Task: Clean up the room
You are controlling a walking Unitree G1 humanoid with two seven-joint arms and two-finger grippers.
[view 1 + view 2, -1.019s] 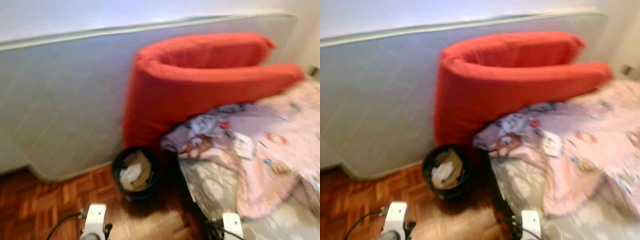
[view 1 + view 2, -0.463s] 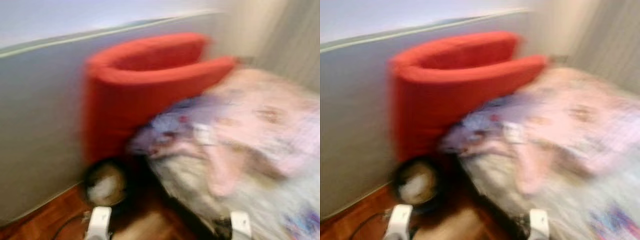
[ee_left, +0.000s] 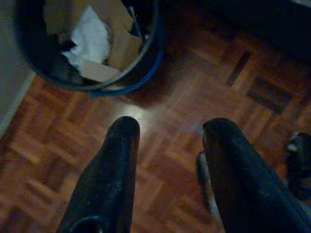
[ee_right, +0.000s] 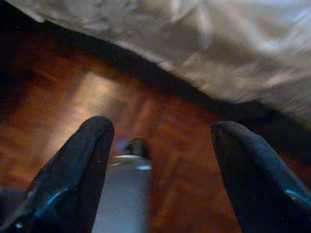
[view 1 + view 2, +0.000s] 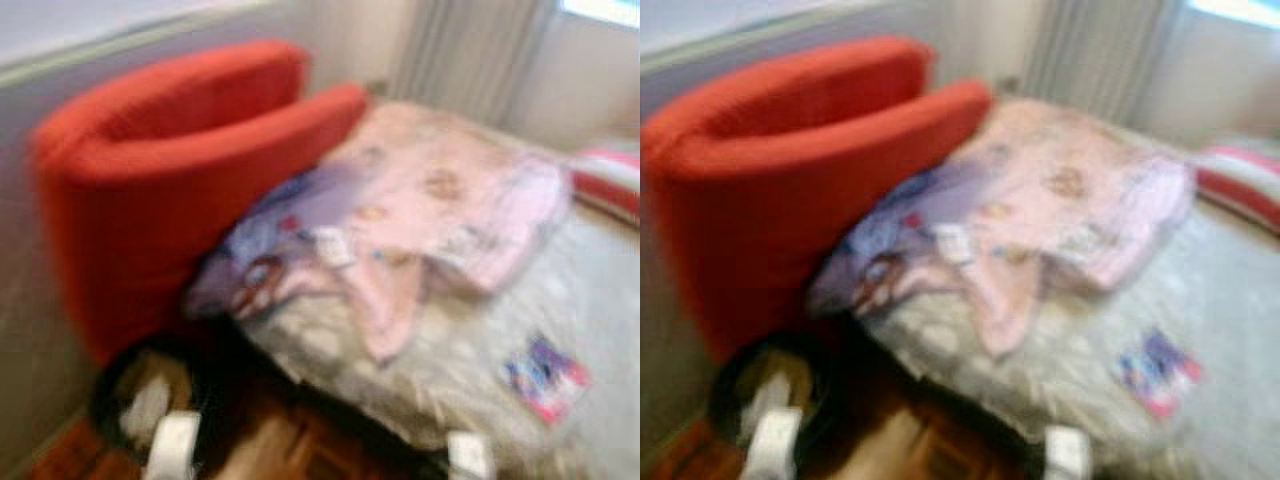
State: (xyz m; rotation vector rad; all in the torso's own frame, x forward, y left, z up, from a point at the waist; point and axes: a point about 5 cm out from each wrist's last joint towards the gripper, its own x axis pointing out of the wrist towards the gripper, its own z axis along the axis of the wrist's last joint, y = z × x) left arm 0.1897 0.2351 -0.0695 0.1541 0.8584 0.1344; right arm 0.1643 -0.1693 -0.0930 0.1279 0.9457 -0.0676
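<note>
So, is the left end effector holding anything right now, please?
No, the left end effector is open with only parquet floor between its fingers.

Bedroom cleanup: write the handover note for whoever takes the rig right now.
Left gripper: open, holding nothing, low over the wood floor near the bin.
Right gripper: open, holding nothing, low by the bed edge.
Bin holds paper and cardboard, beside the red cushion.
Pink blanket lies rumpled on the bed; a small colourful packet sits near it.
Nothing picked up yet; views are blurred.

Glossy wood parquet floor, soft red cloth cushion, pink printed cloth blanket, crumpled paper in bin
</note>
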